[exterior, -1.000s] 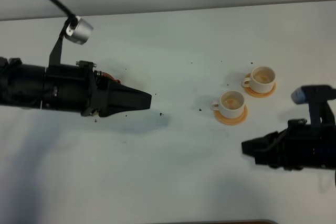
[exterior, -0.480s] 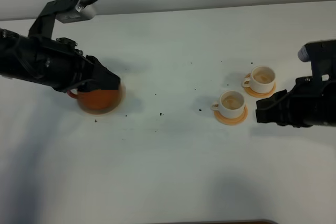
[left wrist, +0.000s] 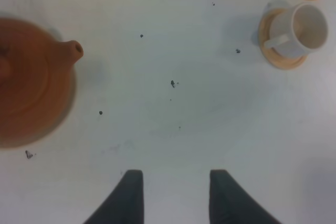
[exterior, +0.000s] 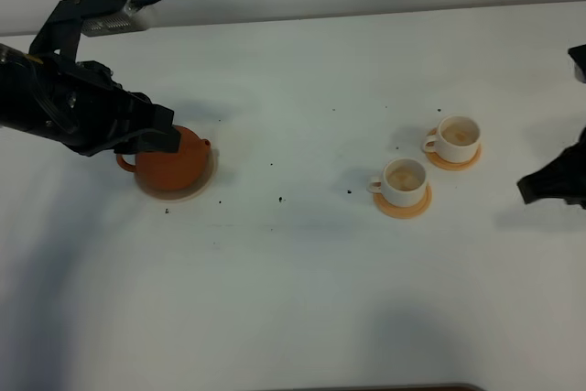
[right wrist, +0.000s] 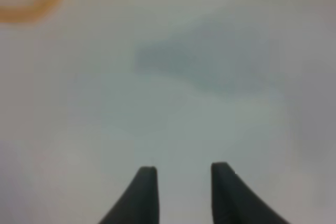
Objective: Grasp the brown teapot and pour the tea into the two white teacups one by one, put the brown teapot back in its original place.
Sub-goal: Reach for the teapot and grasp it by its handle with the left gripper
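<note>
In the high view, the left gripper (exterior: 157,133) was seen drawn back from where it had stretched over the table (exterior: 302,281) a second earlier. The brown teapot (exterior: 174,162) was thereby uncovered just past its fingertips. The pot was seated upright on the cream saucer (exterior: 207,184), its original place. The right gripper (exterior: 536,188) had likewise been pulled away to the table's edge. The two white teacups (exterior: 404,180) were left well apart from its fingers, each on an orange coaster (exterior: 403,208). A tea-coloured fill could be made out in both cups.

In the left wrist view, the fingers (left wrist: 131,198) were held spread, with only bare table and dark specks (left wrist: 172,83) ahead of them. The teapot was set off to one side of the fingers, untouched, with the cups far ahead on the other side.

In the right wrist view, much was blurred. The fingers (right wrist: 147,192) were seen parted with nothing between them, and only a coaster's edge lay far ahead and to one side.

From this, both pours and the return were judged done, with only the withdrawal of the arms remaining.
</note>
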You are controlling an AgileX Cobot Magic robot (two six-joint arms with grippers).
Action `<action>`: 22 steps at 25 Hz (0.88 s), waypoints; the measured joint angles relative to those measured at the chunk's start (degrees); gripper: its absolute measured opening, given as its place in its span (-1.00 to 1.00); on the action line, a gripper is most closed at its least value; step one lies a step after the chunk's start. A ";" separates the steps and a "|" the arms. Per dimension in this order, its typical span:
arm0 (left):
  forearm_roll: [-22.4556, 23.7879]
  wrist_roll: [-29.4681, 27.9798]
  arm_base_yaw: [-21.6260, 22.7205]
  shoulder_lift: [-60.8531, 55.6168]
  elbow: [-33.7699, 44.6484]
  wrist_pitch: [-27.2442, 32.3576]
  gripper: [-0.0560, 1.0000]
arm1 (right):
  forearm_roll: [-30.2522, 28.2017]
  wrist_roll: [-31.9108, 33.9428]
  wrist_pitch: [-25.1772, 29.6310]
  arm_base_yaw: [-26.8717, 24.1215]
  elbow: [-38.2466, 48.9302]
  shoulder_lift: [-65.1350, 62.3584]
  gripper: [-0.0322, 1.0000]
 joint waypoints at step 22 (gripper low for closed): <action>-0.09 0.14 0.00 0.00 0.00 0.00 -0.32 | 15.20 -17.25 18.39 0.35 11.62 -41.20 -0.47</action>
